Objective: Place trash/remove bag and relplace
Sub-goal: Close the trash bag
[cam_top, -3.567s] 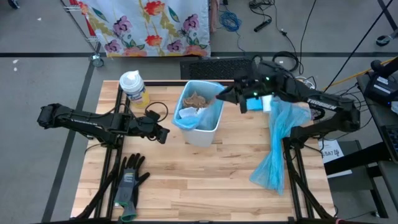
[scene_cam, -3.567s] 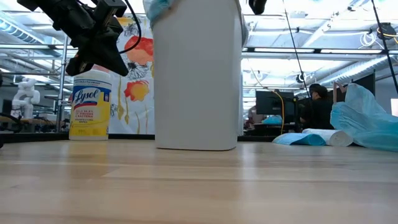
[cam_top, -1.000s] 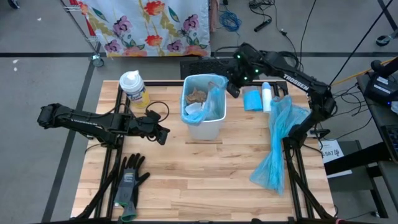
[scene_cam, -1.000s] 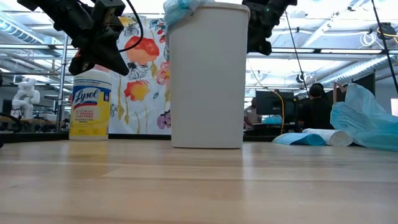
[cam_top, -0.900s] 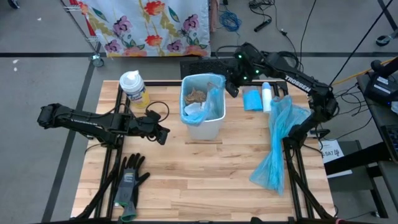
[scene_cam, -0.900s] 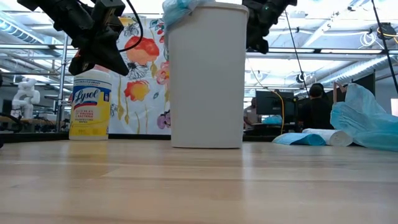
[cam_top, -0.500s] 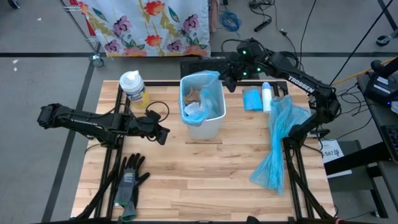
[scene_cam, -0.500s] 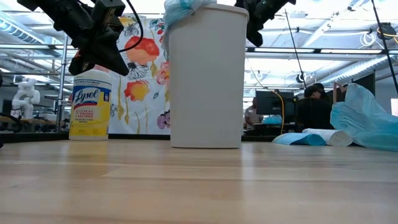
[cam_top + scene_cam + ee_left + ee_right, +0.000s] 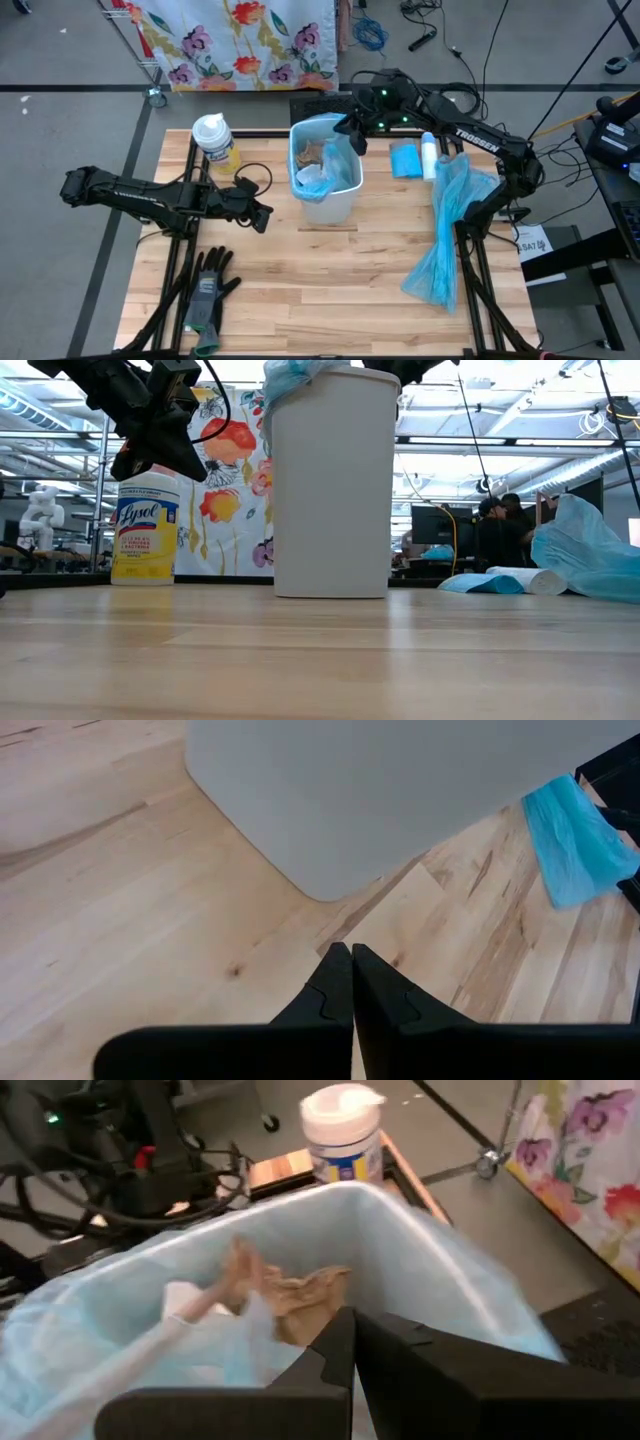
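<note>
A white bin (image 9: 330,205) stands upright on the table's far middle, lined with a light-blue bag (image 9: 340,165). The trash (image 9: 300,1295), brown paper and white wads, lies inside it. My right gripper (image 9: 346,128) hangs over the bin's far right rim, shut and empty. In the low view it shows only at the top edge, above the bin (image 9: 335,480). My left gripper (image 9: 264,216) hovers shut and empty above the table, left of the bin (image 9: 380,790). My right gripper holds nothing between its two shut fingers. It comes slanting down from the table's far right. Some film lies slumped inside the bin, below the fingertips; the rest of the bag stays in the bin.
A wipes canister (image 9: 213,140) stands at the far left, and black-and-grey gloves (image 9: 208,290) lie near left. A bag roll (image 9: 428,155) and folded blue film (image 9: 405,160) lie right of the bin. A loose blue bag (image 9: 445,230) hangs over the right edge. Bare wood in front.
My right gripper has gone down and toward the table's far left, across the bin's far rim, tipping nearer to level. It has stayed shut, and the blue bag's rim is not in its grip. The bin has shifted a little toward the far right.
</note>
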You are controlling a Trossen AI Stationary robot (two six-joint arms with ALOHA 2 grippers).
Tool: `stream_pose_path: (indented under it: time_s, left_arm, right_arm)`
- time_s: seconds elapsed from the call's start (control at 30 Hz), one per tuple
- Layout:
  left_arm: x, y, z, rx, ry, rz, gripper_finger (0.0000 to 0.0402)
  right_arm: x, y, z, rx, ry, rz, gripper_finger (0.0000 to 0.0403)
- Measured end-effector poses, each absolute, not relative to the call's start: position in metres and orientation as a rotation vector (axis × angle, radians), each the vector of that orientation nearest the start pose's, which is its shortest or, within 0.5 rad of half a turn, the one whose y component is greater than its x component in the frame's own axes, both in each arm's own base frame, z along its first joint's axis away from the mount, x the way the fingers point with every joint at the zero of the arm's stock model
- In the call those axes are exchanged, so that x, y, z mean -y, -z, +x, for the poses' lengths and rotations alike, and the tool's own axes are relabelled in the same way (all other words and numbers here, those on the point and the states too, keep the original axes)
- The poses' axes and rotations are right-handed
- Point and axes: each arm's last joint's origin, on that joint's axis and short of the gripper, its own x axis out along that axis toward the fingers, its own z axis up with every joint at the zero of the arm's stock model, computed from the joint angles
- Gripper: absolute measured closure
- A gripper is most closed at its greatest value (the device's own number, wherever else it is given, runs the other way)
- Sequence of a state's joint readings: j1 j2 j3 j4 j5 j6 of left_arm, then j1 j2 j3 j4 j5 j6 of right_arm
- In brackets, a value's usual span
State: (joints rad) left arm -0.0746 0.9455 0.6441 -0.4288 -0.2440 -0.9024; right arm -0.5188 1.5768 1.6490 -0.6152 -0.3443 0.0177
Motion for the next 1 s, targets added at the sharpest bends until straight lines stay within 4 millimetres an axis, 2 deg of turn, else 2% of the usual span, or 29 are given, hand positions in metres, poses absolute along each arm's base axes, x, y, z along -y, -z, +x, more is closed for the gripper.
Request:
stream_pose_path:
  time_s: [0.23,0.67,0.8,1.0]
  left_arm:
    - [0.007,-0.238,0.189,-0.593,-0.472,-0.745,0.0401]
    - [0.008,-0.238,0.189,-0.602,-0.456,-0.798,0.0401]
    - [0.008,-0.238,0.189,-0.598,-0.462,-0.815,0.0401]
    - [0.008,-0.238,0.189,-0.599,-0.462,-0.815,0.0401]
  right_arm:
    - [0.158,-0.402,0.297,-0.551,0.199,0.262,0.0403]
    - [0.158,-0.401,0.296,-0.566,0.209,0.275,0.0403]
    - [0.156,-0.410,0.285,-0.565,0.316,0.183,0.0403]
    - [0.147,-0.421,0.261,-0.601,0.324,0.185,0.0403]
